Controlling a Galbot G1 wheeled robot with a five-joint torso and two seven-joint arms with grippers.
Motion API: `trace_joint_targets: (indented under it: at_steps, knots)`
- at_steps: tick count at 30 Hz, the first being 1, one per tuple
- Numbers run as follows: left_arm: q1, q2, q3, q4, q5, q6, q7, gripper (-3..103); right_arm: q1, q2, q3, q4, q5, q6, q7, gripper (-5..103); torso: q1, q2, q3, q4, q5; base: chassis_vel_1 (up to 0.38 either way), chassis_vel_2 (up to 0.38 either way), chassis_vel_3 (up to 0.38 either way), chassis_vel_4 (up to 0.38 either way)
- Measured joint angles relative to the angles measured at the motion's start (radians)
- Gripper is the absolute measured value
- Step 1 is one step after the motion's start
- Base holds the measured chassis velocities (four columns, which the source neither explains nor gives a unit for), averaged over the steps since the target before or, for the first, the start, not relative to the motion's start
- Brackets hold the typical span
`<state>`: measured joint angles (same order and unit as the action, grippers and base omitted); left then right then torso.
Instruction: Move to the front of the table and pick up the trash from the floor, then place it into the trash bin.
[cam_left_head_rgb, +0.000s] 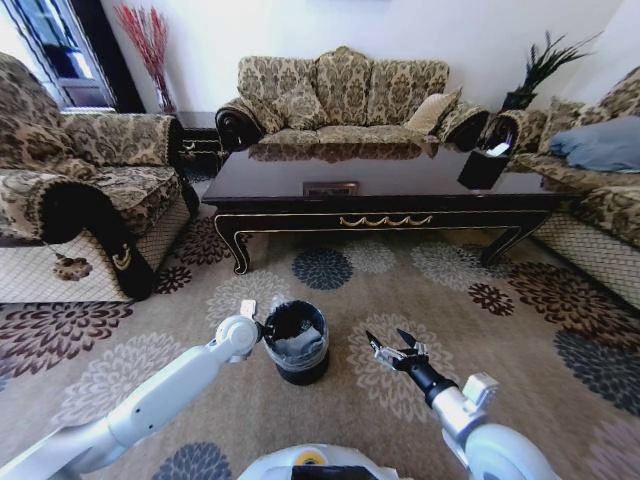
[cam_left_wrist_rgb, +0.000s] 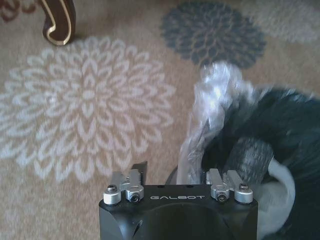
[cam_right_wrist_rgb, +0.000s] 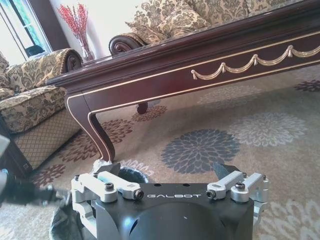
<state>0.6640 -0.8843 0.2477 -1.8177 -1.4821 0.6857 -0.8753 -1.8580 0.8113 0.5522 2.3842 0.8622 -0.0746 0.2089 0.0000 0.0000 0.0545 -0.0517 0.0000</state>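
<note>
**Left gripper at the bin rim, liner is the hazard**

Small black round trash bin (cam_left_head_rgb: 296, 343) stands on the beige medallion-patterned carpet floor (cam_left_head_rgb: 400, 290), in front of the long glossy dark wood table (cam_left_head_rgb: 380, 195) with gold scroll trim. Grey-white crumpled stuff lies inside the bin; likely trash already dropped, though I cannot tell what it is. No loose litter visible on the carpet around it.

Left gripper (cam_left_head_rgb: 262, 330) sits right at the bin's left rim. Left wrist view: fingers spread, one outside the rim, one over the opening, nothing pinched. The thin translucent plastic liner (cam_left_wrist_rgb: 212, 100) bunches up beside them.

Right gripper (cam_left_head_rgb: 395, 350) hovers low just beside the bin, fingers spread, empty.

Risks, as judged:
- Finger snags the liner on withdrawal, dragging it out.
- Arm nudges the light bin and tips it.
- Right arm swings into the bin.
</note>
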Motion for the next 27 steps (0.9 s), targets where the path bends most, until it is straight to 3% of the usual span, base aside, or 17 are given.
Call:
trace_joint_targets:
  at_steps: [2,4,5,9,11,13,14,17,18,22,27]
  knots:
    - [-0.003,0.003,-0.004,-0.005,0.000,0.000,0.001,56,-0.002,0.000,0.000,0.000,0.000,0.000,0.000,100,0.000,0.000,0.000,0.0001,0.0000,0.000,0.000,0.000,0.000]
    - [-0.005,0.015,-0.021,-0.025,0.009,-0.005,0.035,67,-0.008,0.003,0.000,0.002,-0.001,-0.001,-0.001,100,0.000,0.000,0.000,0.0003,-0.0001,0.000,0.000,0.000,0.000]
    - [-0.005,0.015,-0.021,-0.025,0.009,-0.005,0.035,67,-0.008,0.003,0.000,0.002,-0.001,-0.001,-0.001,100,0.000,0.000,0.000,0.0003,-0.0001,0.000,0.000,0.000,0.000]
    - [0.029,0.029,-0.071,-0.081,0.089,-0.042,0.122,89,-0.010,0.006,0.001,0.003,-0.007,-0.001,-0.002,100,0.000,0.000,0.000,0.0003,-0.0001,0.000,0.000,0.000,0.000]
    - [0.034,0.030,-0.078,-0.087,0.095,-0.045,0.127,89,-0.009,0.007,0.001,0.003,-0.008,-0.001,-0.002,100,0.000,0.000,0.000,0.0003,-0.0002,0.000,0.000,0.000,0.000]
    - [0.093,0.045,-0.149,-0.138,0.159,-0.084,0.183,98,0.001,0.022,0.001,-0.005,-0.038,0.004,-0.002,100,0.000,0.000,0.000,0.0001,-0.0001,0.000,0.000,0.000,0.000]
    - [0.093,0.045,-0.149,-0.138,0.159,-0.084,0.183,98,0.001,0.022,0.001,-0.005,-0.038,0.004,-0.002,100,0.000,0.000,0.000,0.0001,-0.0001,0.000,0.000,0.000,0.000]
    - [0.212,0.075,-0.253,-0.189,0.290,-0.185,0.269,100,0.022,0.060,0.000,-0.037,-0.129,0.033,-0.010,100,0.000,0.000,0.000,0.0002,0.0000,0.000,0.000,0.000,0.000]
    - [0.212,0.075,-0.253,-0.189,0.290,-0.185,0.269,100,0.022,0.060,0.000,-0.037,-0.129,0.033,-0.010,100,0.000,0.000,0.000,0.0002,0.0000,0.000,0.000,0.000,0.000]
    - [0.414,0.129,-0.405,-0.271,0.447,-0.288,0.372,100,0.045,0.100,0.010,-0.089,-0.259,0.108,-0.019,100,0.000,0.000,0.000,0.0007,0.0002,0.000,0.000,0.000,0.000]
    - [0.564,0.112,-0.520,-0.334,0.553,-0.340,0.413,100,0.067,0.141,0.028,-0.124,-0.325,0.155,-0.037,100,0.000,0.000,0.000,0.0009,0.0001,0.000,0.000,0.000,0.000]
